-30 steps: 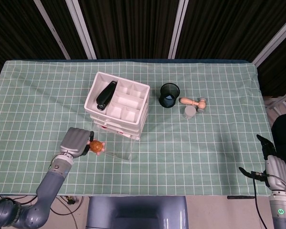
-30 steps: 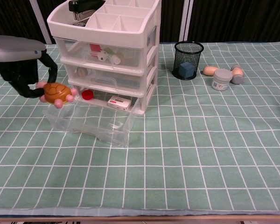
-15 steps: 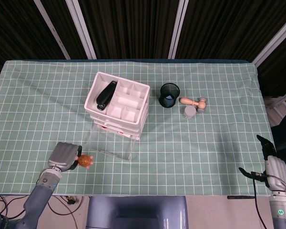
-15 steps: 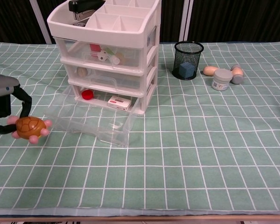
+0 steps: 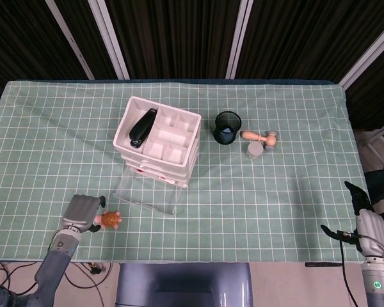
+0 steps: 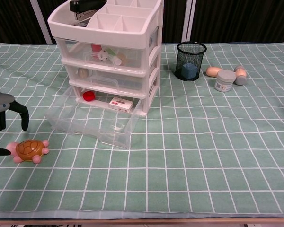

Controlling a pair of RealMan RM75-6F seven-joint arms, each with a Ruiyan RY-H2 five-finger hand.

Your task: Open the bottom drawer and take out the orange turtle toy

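**Left hand just letting go, right hand idle, turtle out on the cloth**

Table: covered by a green checked cloth, everything else sits on it.

Drawer unit: white, three clear drawers, standing about 11 o'clock of table centre in the head view. A black stapler lies in the open top tray.

Bottom drawer: pulled well forward toward 6 o'clock. A red cap and a small white box remain at its back, under the frame. Judged: left open because the task only asks for removal.

Left hand: at 8 o'clock, near the table's front edge. Fingers are spread and arched above the cloth, holding nothing; one dark fingertip hangs just beside the toy, touching or overlapping its head in the chest view.

Right hand: at 4 o'clock, off the cloth's corner. Fingers look apart with nothing between them; judged parked, since the work is on the other side.

Mesh cup: black, at 1 o'clock, a blue block inside.

Small jar and a wooden piece lie just right of the cup.

Turtle toy: orange shell, pink feet, resting upright on the cloth at 8 o'clock, clear of the drawer. Judged: task essentially complete.
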